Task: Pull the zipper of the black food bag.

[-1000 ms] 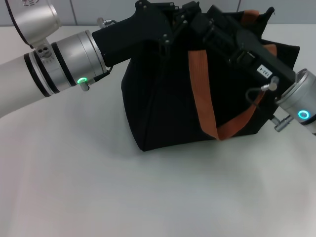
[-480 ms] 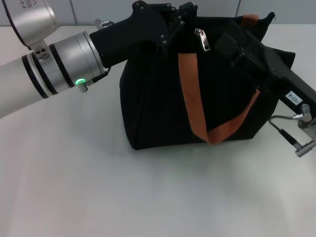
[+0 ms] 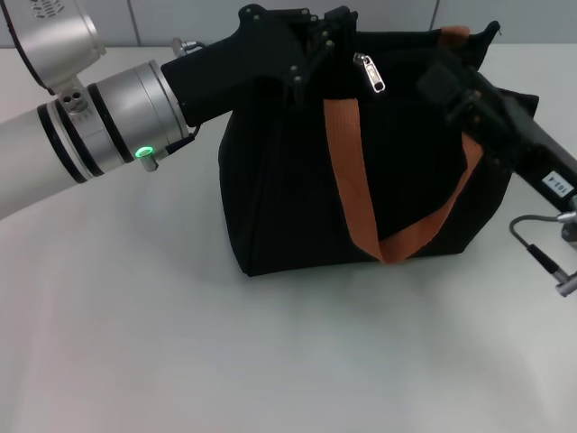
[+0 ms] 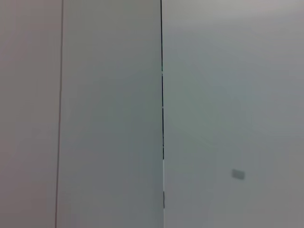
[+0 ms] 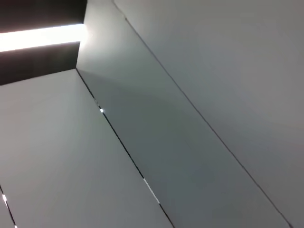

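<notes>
The black food bag (image 3: 288, 198) stands on the white table in the head view, with an orange-brown strap (image 3: 345, 176) hanging down its front. The silver zipper (image 3: 371, 74) pull hangs free at the top edge, near the bag's middle. My left gripper (image 3: 323, 38) is at the bag's top left corner and is shut on the fabric of the top edge. My right gripper (image 3: 444, 79) is by the bag's top right, a little right of the zipper pull and apart from it. The left wrist view shows only plain wall panels; the right one also shows a bright lamp and dark ceiling.
The white table (image 3: 270, 352) spreads in front of and to the left of the bag. My left arm (image 3: 99, 126) crosses the table's left part. A cable (image 3: 541, 253) of the right arm hangs at the right edge. A tiled wall stands behind.
My right arm has drawn back to the right, away from the bag's top, which uncovers the zipper pull. The bag has shifted slightly left. The left gripper keeps its hold.
</notes>
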{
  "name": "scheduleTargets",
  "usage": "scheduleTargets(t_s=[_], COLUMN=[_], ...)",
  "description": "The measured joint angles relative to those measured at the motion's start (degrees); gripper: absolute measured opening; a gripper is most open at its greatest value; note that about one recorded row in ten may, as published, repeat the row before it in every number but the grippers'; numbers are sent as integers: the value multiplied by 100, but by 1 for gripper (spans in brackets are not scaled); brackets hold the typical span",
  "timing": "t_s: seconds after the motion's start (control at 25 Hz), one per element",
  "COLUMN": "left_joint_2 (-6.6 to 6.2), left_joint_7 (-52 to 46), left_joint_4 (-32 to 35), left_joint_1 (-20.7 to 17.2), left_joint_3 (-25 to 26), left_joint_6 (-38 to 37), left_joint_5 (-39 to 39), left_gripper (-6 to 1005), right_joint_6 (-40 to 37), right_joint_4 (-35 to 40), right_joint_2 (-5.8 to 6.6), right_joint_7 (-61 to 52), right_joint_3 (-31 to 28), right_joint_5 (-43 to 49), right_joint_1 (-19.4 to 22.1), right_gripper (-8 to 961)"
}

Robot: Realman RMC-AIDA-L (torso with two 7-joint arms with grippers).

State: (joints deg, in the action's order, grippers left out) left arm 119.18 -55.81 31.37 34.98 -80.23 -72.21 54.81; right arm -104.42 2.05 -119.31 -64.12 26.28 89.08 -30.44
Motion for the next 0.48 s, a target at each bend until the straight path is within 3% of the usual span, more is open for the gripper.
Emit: scheduleTargets(t_s=[0.28, 0.48], left_joint_2=[0, 0], left_joint_7=[0, 0], left_joint_4=[0, 0], left_joint_1=[-27, -14], left_joint_3=[-10, -20], left_joint_6=[-32, -36], left_joint_5=[-81, -87], left_gripper=[30, 30], right_joint_6=[86, 203], right_joint_4=[669, 742], right_joint_2=[5, 5], right_joint_7=[-1462, -1671], right_joint_3=[50, 129], right_joint_5=[31, 43], right_joint_1=[17, -51], right_gripper=[791, 778])
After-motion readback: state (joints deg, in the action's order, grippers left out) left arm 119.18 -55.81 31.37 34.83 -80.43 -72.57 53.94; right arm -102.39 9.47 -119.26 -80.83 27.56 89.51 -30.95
